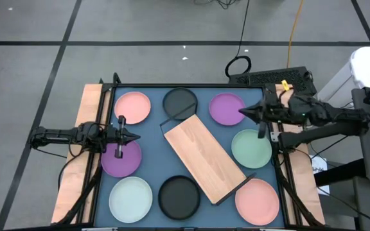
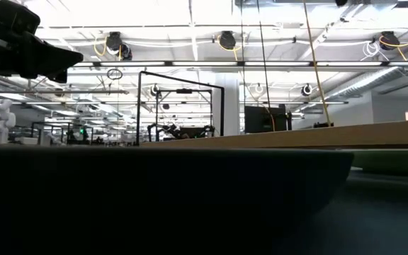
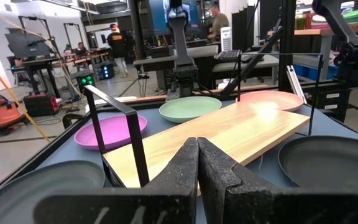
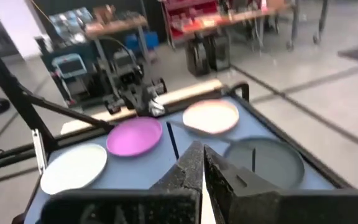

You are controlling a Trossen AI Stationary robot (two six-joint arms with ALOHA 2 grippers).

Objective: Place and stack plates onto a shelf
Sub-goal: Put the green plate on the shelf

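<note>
Seen from above, the blue-topped bench [image 1: 156, 138] carries the shelf [image 1: 204, 157], a light wooden board with a thin black wire frame, lying diagonally across the middle of the frame from upper left to lower right. Eight plates lie flat around it, none on it. Along the top of the bench are a pink plate [image 1: 132, 107], a black plate [image 1: 180, 101] just beside the shelf's upper corner, and a purple plate [image 1: 227, 108]. Down the right side come a pale green plate [image 1: 250, 148] and a second pink plate [image 1: 257, 200] at lower right. Along the bottom sit a second black plate [image 1: 178, 196], close against the shelf's lower edge, and a pale blue plate [image 1: 131, 198] at lower left. A second purple plate [image 1: 121, 158] lies at middle left. The left end effector [image 1: 133, 136] reaches in from the left edge, hanging over the gap between the pink plate and the purple plate below it, its two fingers pressed together and holding nothing. The right end effector [image 1: 244, 113] comes in from the right, its tip over the right rim of the upper purple plate, fingers likewise closed and empty. In the left wrist view the closed fingers [image 3: 199, 180] point across the shelf [image 3: 229, 134] toward the green plate [image 3: 190, 109].
</note>
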